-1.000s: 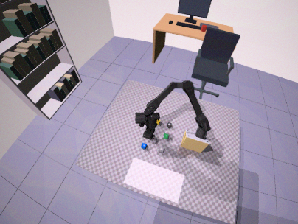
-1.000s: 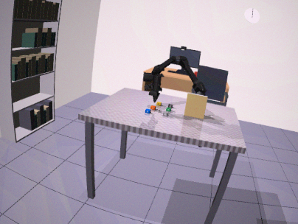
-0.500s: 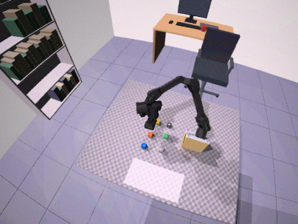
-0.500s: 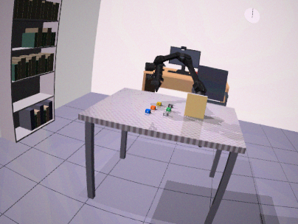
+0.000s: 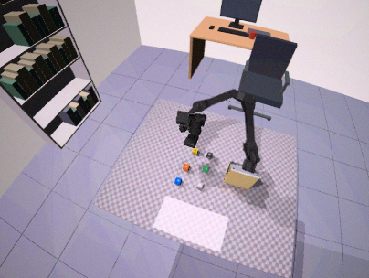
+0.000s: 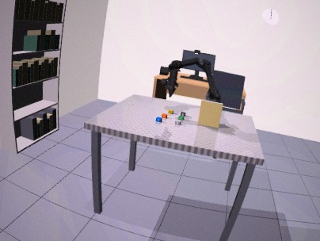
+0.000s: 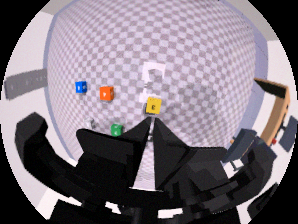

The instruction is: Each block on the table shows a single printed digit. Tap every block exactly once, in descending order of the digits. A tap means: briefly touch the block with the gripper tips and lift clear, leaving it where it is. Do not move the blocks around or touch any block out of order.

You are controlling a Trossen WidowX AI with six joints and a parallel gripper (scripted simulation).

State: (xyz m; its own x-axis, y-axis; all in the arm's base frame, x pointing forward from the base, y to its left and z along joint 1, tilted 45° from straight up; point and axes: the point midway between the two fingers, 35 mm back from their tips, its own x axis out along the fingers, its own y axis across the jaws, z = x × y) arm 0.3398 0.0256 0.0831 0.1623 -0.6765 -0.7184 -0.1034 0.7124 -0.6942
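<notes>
A yellow block [image 5: 195, 151] [image 6: 170, 112] [image 7: 153, 105] lies just beyond the fingertips in the wrist view. An orange block [image 5: 186, 167] [image 6: 164, 116] [image 7: 106, 93] and a blue block [image 5: 178, 181] [image 6: 158, 120] [image 7: 81, 87] lie farther left there. A green block [image 5: 205, 169] [image 6: 180, 117] [image 7: 116, 130] and a pale grey block [image 5: 200, 187] [image 6: 177, 123] [image 7: 90, 123] lie near the left finger. A dark block [image 5: 209, 155] [image 6: 182, 114] is mostly hidden by the fingers in the wrist view. The digits are too blurred to read surely. My gripper [image 5: 190, 144] [image 6: 170, 95] [image 7: 152, 120] is shut and empty, above the table near the yellow block.
A tan upright panel [image 5: 242, 177] [image 6: 210, 114] stands by the arm's base, right of the blocks. A white rectangle [image 5: 192, 224] lies on the checkered table top [image 5: 132, 183] [image 6: 119, 115]. A desk [image 5: 205, 29] and office chair [image 5: 269, 59] stand behind the table.
</notes>
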